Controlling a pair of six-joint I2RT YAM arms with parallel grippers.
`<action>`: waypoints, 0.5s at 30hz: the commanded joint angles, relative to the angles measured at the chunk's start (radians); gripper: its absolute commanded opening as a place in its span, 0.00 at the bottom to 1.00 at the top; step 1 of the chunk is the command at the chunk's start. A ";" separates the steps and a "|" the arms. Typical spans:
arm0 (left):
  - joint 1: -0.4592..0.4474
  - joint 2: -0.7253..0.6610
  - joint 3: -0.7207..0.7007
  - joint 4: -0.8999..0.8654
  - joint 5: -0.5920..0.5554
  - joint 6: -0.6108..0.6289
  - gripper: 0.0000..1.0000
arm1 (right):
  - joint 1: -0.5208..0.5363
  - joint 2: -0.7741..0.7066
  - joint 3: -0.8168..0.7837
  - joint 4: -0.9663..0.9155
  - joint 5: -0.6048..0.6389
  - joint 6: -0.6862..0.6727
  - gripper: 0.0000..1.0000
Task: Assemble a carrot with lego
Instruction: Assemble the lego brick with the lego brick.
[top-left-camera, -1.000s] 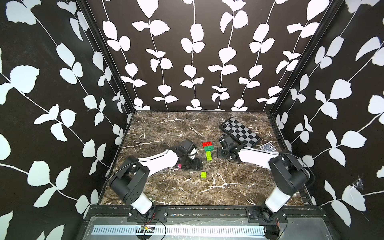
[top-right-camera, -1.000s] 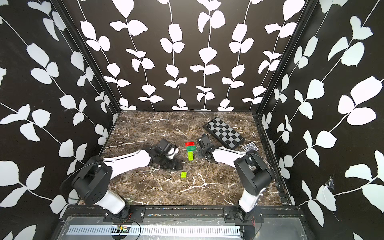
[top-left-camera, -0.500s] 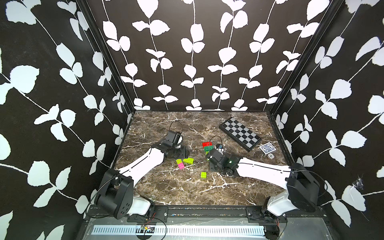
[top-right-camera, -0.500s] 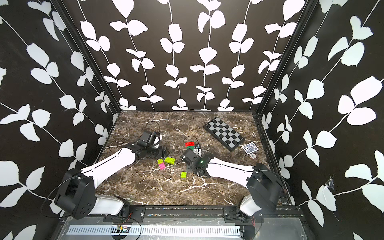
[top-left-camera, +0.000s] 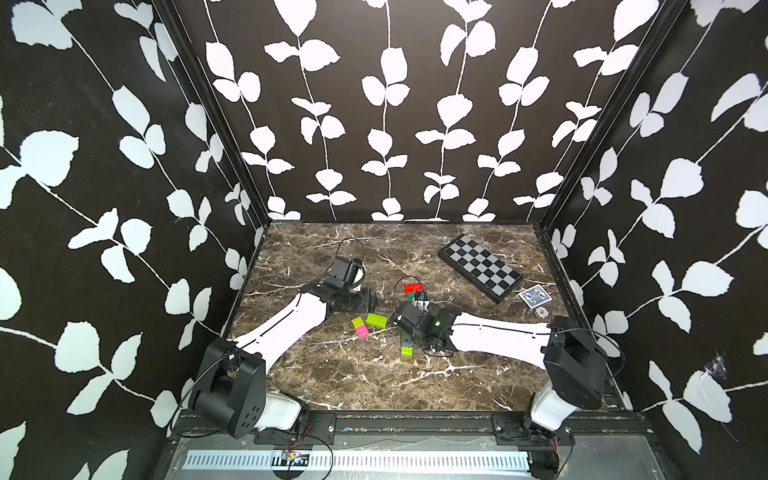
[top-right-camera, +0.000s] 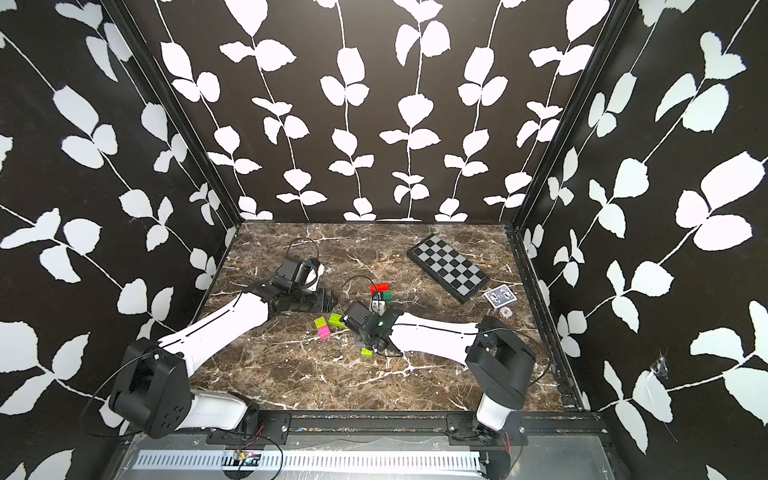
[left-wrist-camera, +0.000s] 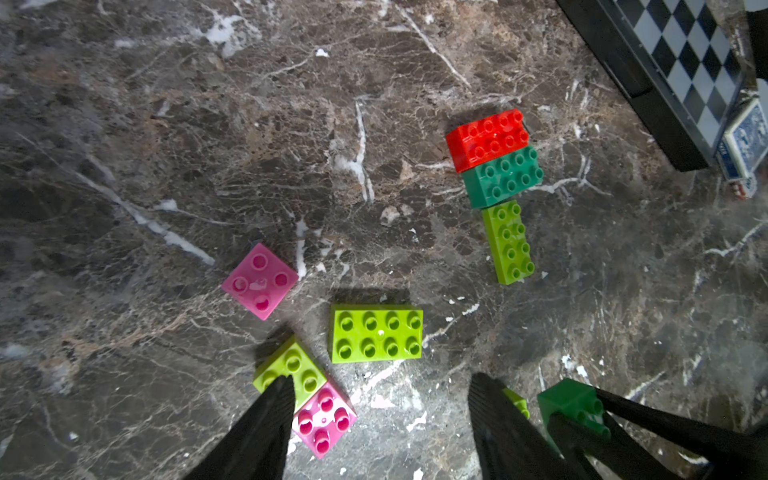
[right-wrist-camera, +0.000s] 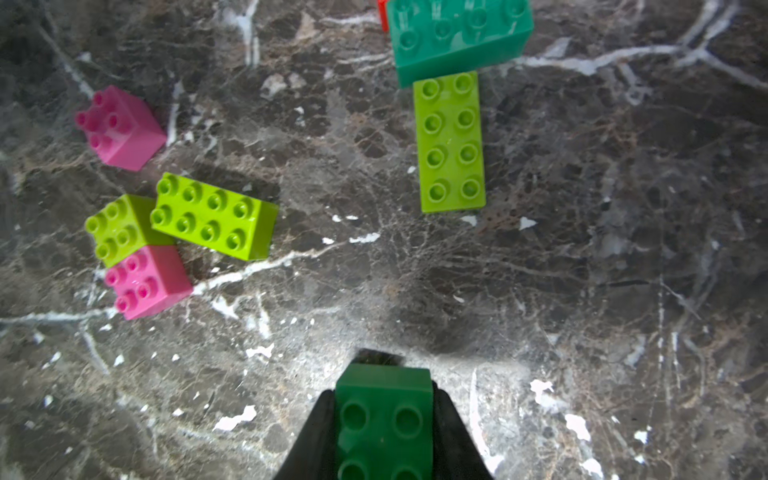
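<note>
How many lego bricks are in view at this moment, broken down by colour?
Lime green bricks: 4
Pink bricks: 2
Dark green bricks: 2, one in the right gripper
Red bricks: 1
Total: 9

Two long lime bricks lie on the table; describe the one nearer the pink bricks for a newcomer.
Start at the checkered board at the far right and come toward the middle, past the red brick. The lime brick lies flat there, studs up, beside a small lime-and-pink pair. Unlike the other long lime brick, it touches no dark green brick.
</note>
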 joint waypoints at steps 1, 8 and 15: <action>0.006 -0.051 -0.043 -0.034 0.051 0.022 0.68 | 0.008 -0.051 -0.020 -0.024 -0.053 -0.039 0.23; 0.007 -0.099 -0.087 -0.040 0.019 0.019 0.68 | 0.032 -0.029 0.001 -0.057 -0.037 0.045 0.22; 0.006 -0.150 -0.113 -0.038 0.008 0.013 0.68 | 0.043 0.019 0.011 -0.066 -0.013 0.079 0.21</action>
